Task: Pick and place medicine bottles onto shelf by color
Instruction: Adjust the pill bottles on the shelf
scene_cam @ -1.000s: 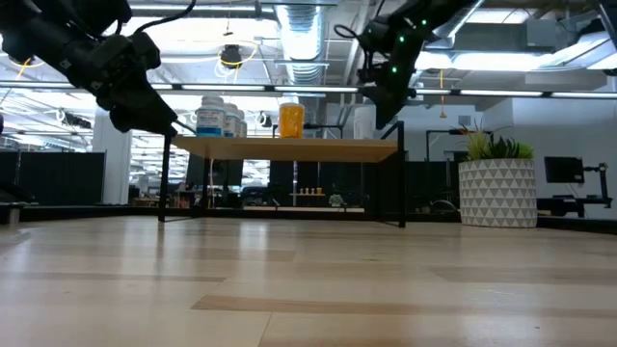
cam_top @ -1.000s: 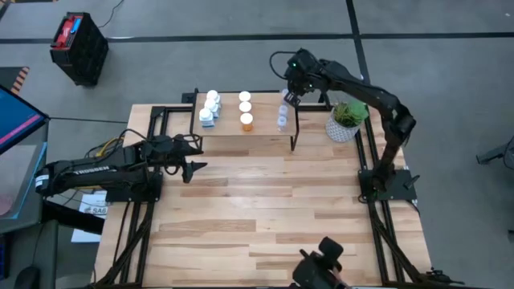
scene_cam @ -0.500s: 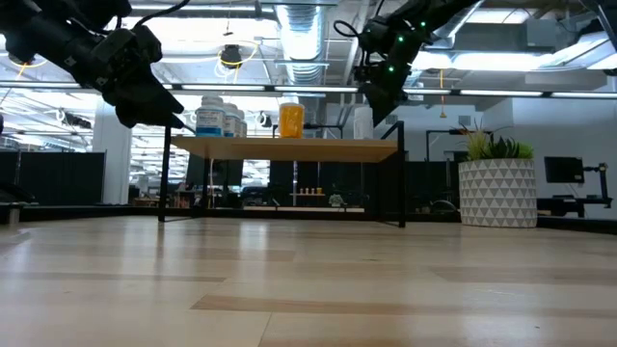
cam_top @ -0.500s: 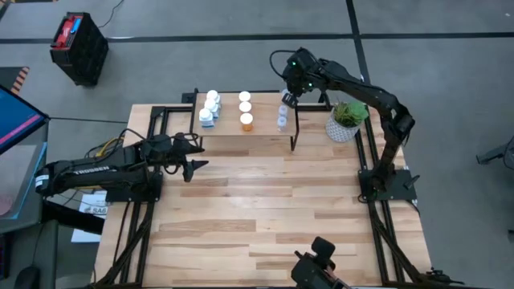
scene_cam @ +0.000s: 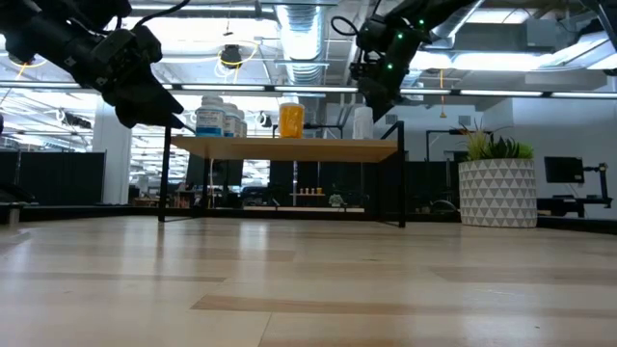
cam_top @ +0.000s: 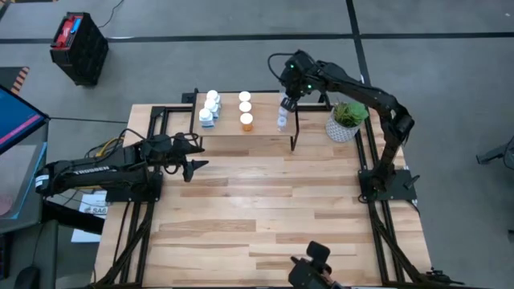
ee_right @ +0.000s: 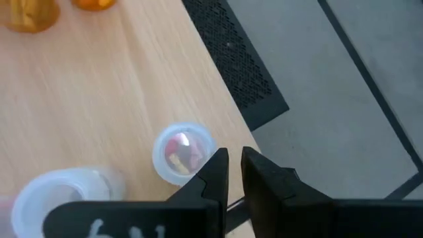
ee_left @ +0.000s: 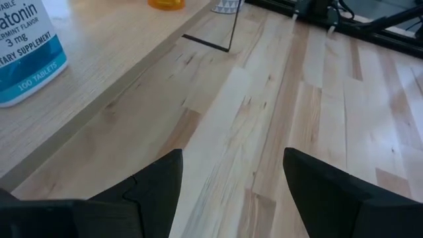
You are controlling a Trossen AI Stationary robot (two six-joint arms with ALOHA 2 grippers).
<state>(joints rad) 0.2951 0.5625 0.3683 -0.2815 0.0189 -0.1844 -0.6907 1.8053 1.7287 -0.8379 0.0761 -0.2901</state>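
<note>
your biggest worry is the shelf (cam_top: 265,128) at the back of the table (cam_top: 265,209), since every bottle you can count from above already stands on its top in three rows by colour: the white bottles (cam_top: 210,107) at one end, the orange bottles (cam_top: 246,108) in the middle and the clear bottles (cam_top: 282,112) at the other end, close to the shelf's edge. the right pincer (cam_top: 291,95) hangs just above those clear bottles with its jaws together and nothing between them, so if you swing it away low it could clip a cap and tip a clear bottle off that edge. the left pincer (cam_top: 193,167) sits over the table just in front of the shelf's white end, jaws apart and empty; a careless pull sideways could bump the shelf leg. on writing, the nearest white bottle's blue label (ee_left: 26,46) reads in part "3 mg", "supplement" and "100 tablets"; the rest is cut off.
</note>
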